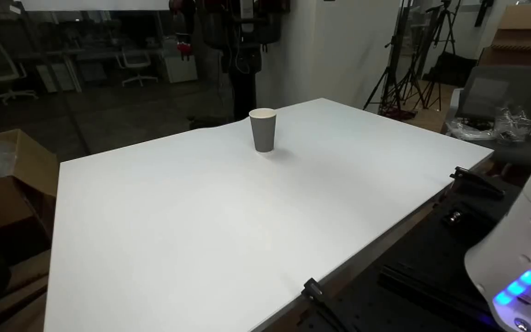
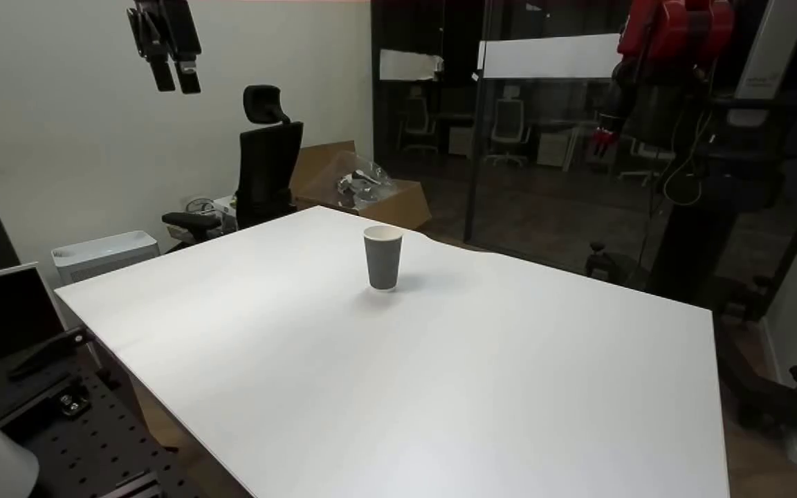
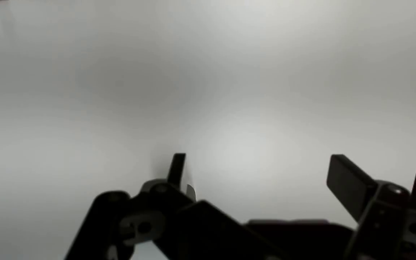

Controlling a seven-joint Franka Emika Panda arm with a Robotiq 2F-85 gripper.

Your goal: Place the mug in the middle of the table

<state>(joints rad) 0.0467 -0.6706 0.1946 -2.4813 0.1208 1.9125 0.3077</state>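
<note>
The mug, a grey tapered cup with a white rim, stands upright on the white table in both exterior views, the mug (image 1: 263, 133) (image 2: 382, 261) being toward the table's far edge. The table (image 1: 191, 226) (image 2: 481, 373) also fills most of the wrist view (image 3: 247, 90). My gripper (image 2: 176, 84) hangs high in the air, up and to the left of the mug in an exterior view. In the wrist view the gripper (image 3: 258, 159) has its fingers wide apart with nothing between them. A grey sliver beside the left finger there may be the mug, mostly hidden.
Black clamps (image 1: 312, 289) (image 1: 470, 180) grip the table edge near the robot base (image 1: 514, 258). Cardboard boxes (image 1: 30, 170) (image 2: 402, 204) and a black chair (image 2: 267, 166) stand beyond the table. A red and black robot (image 2: 682, 31) stands behind it.
</note>
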